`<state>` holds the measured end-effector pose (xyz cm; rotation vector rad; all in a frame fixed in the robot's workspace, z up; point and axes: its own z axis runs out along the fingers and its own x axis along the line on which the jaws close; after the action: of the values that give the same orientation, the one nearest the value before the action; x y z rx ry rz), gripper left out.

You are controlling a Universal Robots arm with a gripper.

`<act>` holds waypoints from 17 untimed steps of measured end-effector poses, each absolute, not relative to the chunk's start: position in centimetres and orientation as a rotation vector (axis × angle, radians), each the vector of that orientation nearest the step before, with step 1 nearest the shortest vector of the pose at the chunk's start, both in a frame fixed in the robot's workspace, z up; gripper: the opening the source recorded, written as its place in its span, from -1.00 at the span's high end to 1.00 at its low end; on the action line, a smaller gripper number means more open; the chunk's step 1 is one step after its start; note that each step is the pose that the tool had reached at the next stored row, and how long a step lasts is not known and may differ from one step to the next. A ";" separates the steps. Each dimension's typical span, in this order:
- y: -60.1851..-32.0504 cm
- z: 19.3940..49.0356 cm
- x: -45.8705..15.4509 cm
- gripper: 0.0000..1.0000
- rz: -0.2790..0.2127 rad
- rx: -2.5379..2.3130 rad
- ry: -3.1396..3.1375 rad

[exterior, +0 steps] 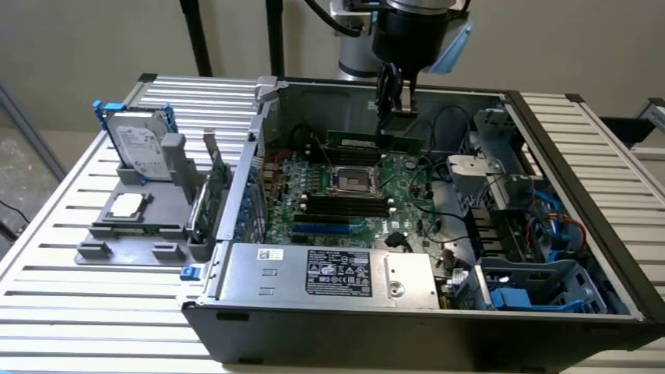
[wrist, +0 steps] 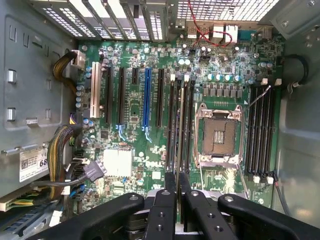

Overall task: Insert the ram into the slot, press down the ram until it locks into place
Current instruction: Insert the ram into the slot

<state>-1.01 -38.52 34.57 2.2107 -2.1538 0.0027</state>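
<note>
- exterior view shows me the gripper (exterior: 392, 117) reaching straight down into the open computer case (exterior: 364, 336), which sits on the slatted surface (exterior: 62, 327).
- the ram (exterior: 364, 140) stands on edge just under the fingertips. its long axis runs across the exterior view from left to right, and the gripper meets its upper edge toward the exterior view's right, not at the middle.
- i read the gripper as clenched on the ram: in the wrist view its 2 fingers (wrist: 165, 210) sit nearly together with only a thin gap.
- the slot (wrist: 179, 125) lies directly below the gripper, in the bank of black sockets beside the cpu socket (wrist: 220, 132), and runs parallel to the ram's length.
- i cannot tell whether the ram's lower edge touches the slot or hangs just above it, so i would not count it as locked.
</note>
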 end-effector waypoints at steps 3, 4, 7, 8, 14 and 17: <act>-38.5 34.0 -1.7 0.73 0.007 2.212 -2.156; -38.5 33.8 -1.9 0.73 0.008 2.213 -2.156; -38.6 33.3 -2.7 0.73 0.011 2.214 -2.158; -38.6 33.1 -2.9 0.73 0.013 2.215 -2.159; -38.6 32.2 -3.9 0.73 0.034 2.224 -2.168; -38.6 31.7 -4.0 0.73 0.042 2.227 -2.171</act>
<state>-3.96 -38.56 31.71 2.2271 -2.1714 0.0417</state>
